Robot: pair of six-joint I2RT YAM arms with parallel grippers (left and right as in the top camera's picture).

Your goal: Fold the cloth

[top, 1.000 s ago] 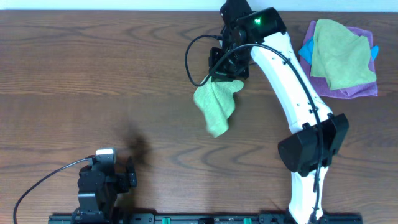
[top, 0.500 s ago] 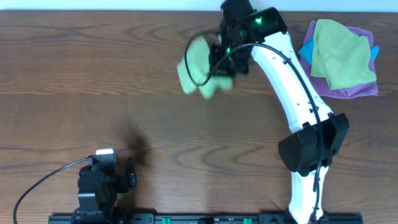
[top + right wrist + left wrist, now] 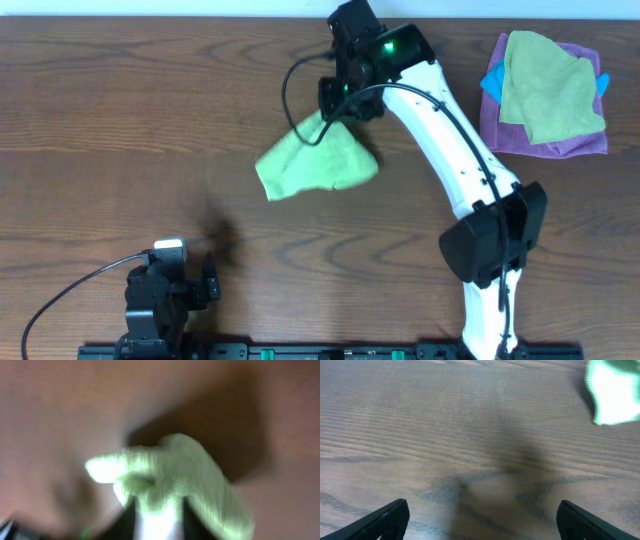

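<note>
- Near 12 o'clock on the wooden table [image 3: 120, 120], the right gripper [image 3: 335, 105] is releasing the green cloth [image 3: 318, 165] at one corner, its jaws opening around the fabric.
- From that corner the green cloth is fanning out toward 8 o'clock over the wood and casting a dark shadow along its 4 o'clock edge. Whether its far end is touching the table cannot be told.
- On the right wrist camera everything is blurring, yet the green cloth is bunching up between two dark fingers [image 3: 127, 517] at 6 o'clock of that view.
- A green light [image 3: 385, 45] is glowing on the right arm just behind the wrist. Any lettering on the arms is too small to read.
- At 7 o'clock the left arm [image 3: 160, 300] is sitting near the table edge, well apart from the green cloth.
- The left gripper [image 3: 482, 517] is gaping wide, holding nothing, with only bare wood showing between its fingertips [image 3: 387, 515].
- At 2 o'clock a yellow-green cloth [image 3: 545, 85] is lying on a purple cloth [image 3: 560, 145], with a blue cloth [image 3: 492, 78] peeking out at the pile's 9 o'clock side.
</note>
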